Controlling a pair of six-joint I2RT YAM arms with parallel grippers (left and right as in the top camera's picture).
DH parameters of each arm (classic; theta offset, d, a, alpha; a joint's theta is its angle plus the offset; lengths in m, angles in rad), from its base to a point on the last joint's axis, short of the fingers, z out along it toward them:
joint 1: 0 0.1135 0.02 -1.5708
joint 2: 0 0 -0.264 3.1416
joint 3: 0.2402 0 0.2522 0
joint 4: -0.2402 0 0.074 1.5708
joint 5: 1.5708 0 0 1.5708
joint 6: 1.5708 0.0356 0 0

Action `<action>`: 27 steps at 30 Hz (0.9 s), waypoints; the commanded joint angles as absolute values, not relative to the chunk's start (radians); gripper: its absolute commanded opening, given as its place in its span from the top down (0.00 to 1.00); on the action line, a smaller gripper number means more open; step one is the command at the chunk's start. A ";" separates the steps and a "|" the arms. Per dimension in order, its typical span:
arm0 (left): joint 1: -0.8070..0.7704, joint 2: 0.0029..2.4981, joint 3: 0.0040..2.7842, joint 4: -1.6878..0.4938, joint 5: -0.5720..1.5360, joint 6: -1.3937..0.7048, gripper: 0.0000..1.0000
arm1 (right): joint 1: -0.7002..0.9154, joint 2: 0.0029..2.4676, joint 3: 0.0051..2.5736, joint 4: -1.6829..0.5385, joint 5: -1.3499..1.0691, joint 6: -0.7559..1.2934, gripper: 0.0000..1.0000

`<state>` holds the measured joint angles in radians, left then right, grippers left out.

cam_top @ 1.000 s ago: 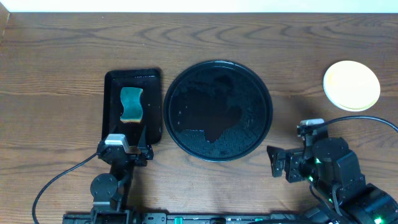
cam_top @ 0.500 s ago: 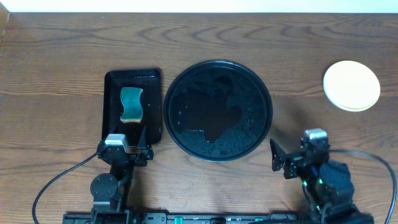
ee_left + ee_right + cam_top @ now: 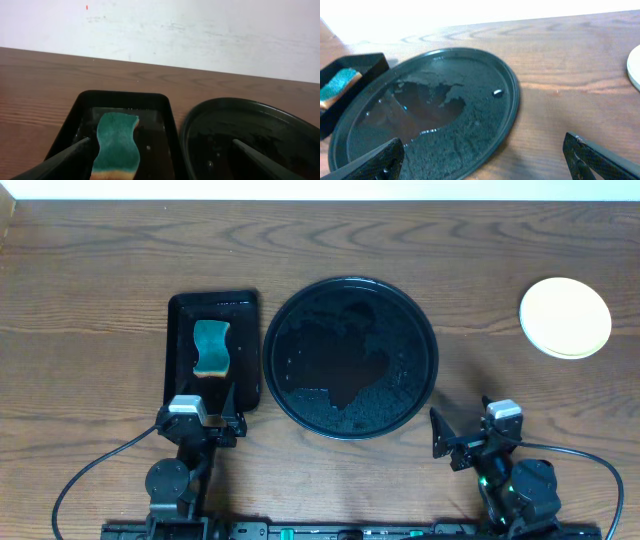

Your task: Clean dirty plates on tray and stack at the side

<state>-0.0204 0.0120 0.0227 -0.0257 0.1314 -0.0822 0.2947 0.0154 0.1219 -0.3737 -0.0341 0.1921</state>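
The large round black tray (image 3: 300,310) sits mid-table with no plate on it; its surface is wet and patchy. It also shows in the right wrist view (image 3: 470,100) and the left wrist view (image 3: 240,120). A pale yellow plate (image 3: 565,317) lies on the table at the far right, with no smear on it; its edge shows in the right wrist view (image 3: 635,65). No light blue plate is visible. My left gripper (image 3: 203,398) (image 3: 162,160) is open and empty at the near end of the small tray. My right gripper (image 3: 465,438) (image 3: 485,155) is open and empty by the round tray's near right rim.
A smaller rectangular black tray (image 3: 245,340) (image 3: 165,115) stands left of the round tray and holds a green sponge (image 3: 211,348) (image 3: 117,145). Cables run from both wrists out to the sides.
My right arm has come down and turned; its gripper stays open near the tray's near right rim. The left arm has not moved.
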 commanded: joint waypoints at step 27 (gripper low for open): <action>-0.016 0.010 0.004 -0.056 0.146 -0.090 0.14 | 0.282 0.005 0.006 -0.071 -0.050 0.178 0.01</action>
<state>-0.0204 0.0120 0.0227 -0.0257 0.1314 -0.0818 0.2947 0.0116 0.0078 -0.0689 -0.0509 0.1921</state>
